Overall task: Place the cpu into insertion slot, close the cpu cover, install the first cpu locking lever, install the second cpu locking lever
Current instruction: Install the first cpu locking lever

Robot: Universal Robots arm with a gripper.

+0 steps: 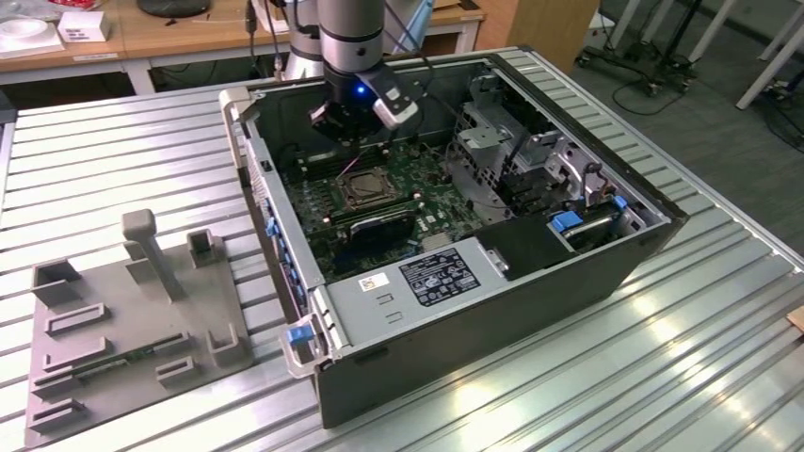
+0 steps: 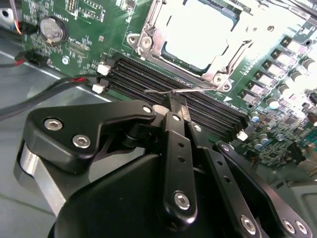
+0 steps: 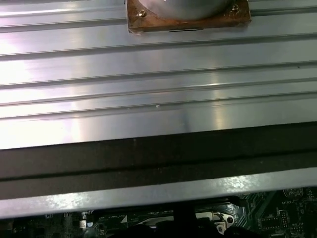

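Note:
In the second wrist view the cpu [image 2: 198, 34] lies pale and bright in the insertion slot [image 2: 222, 79], with the silvery cpu cover [image 2: 148, 37] down flat around it. A thin wire locking lever [image 2: 161, 91] sticks out from the slot's near corner, over the black memory slots [image 2: 138, 82]. My gripper [image 2: 177, 100] is shut, its black fingertips right at the lever's wire; I cannot tell whether the wire is pinched between them. In the exterior view the gripper [image 1: 350, 127] hangs inside the open computer case, just behind the insertion slot [image 1: 360, 186] on the green motherboard [image 1: 421, 202].
The case's walls [image 1: 258, 179] close in around the board; a drive cage and cables [image 1: 528, 160] stand at the exterior view's right. A grey fixture plate [image 1: 126, 311] lies on the ribbed metal table [image 3: 148, 84]. A coin battery [image 2: 52, 29] and red-black cables [image 2: 44, 87] sit beside the gripper.

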